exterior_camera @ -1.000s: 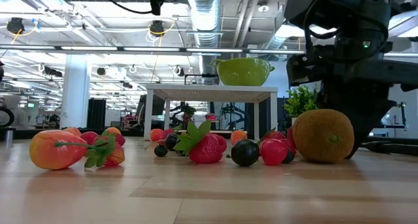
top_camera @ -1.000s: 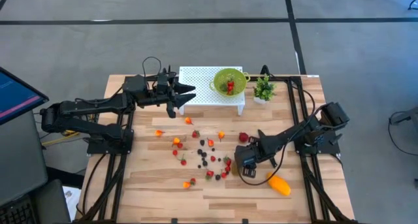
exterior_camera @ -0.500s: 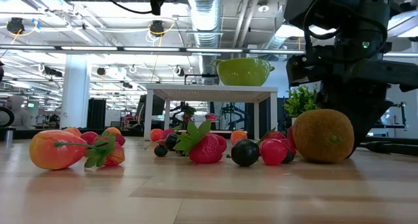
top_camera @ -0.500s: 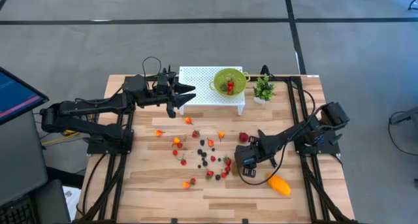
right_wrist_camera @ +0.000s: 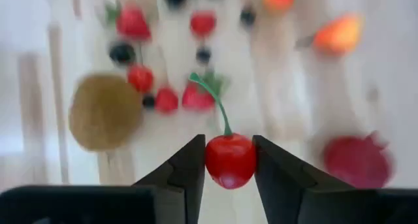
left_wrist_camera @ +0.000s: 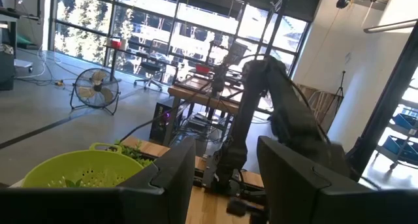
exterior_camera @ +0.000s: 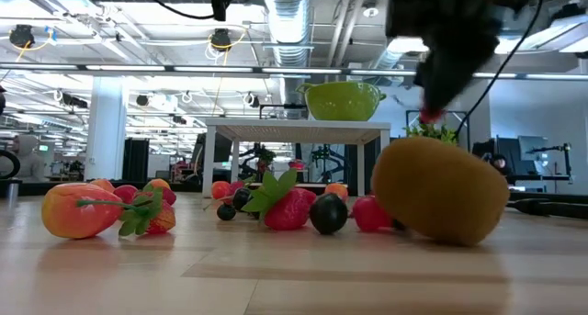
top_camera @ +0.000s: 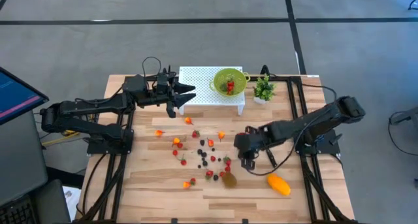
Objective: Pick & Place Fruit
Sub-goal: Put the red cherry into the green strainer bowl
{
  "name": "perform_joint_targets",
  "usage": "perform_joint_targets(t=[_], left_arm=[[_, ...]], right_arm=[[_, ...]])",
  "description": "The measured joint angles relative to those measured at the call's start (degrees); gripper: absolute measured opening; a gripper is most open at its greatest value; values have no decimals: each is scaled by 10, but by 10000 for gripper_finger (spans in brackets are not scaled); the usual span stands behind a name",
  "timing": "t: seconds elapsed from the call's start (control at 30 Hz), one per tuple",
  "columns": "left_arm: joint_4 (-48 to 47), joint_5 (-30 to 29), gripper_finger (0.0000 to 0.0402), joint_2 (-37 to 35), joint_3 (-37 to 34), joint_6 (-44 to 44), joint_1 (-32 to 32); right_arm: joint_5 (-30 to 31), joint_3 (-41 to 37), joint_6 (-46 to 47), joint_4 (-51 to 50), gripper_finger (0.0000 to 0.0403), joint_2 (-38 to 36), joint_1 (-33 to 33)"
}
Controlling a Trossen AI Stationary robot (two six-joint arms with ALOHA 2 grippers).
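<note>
Lifted clear of the table since a moment ago, the right gripper [right_wrist_camera: 228, 175] now hangs above the scattered fruit [top_camera: 202, 155] with a red cherry [right_wrist_camera: 230, 160] pinched between its fingers (green stem upright), while the kiwi [top_camera: 229, 179] has rolled toward the table's front edge, below and beside it. Off to the left, the left gripper [top_camera: 186, 93] waits by the white stand [top_camera: 199, 77], fingers apart and empty; the mango [top_camera: 279, 184] lies to the right gripper's right, near the front.

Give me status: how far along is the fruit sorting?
Early. Done: a few red pieces sit in the green colander on the white perforated stand. In hand: the right gripper grips a red cherry above the table. Left: scattered small berries, brown kiwi, orange-yellow mango. The left gripper waits by the stand.
</note>
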Motion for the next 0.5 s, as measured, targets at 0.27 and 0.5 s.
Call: perform_joint_targets(t=[0.27,0.5], left_arm=[[0,0,159,0,0,0,0],[5,0,159,0,0,0,0]], right_arm=[[10,48,-134,65,102,-54,-101],[11,100,-243,110,115,-54,-212]])
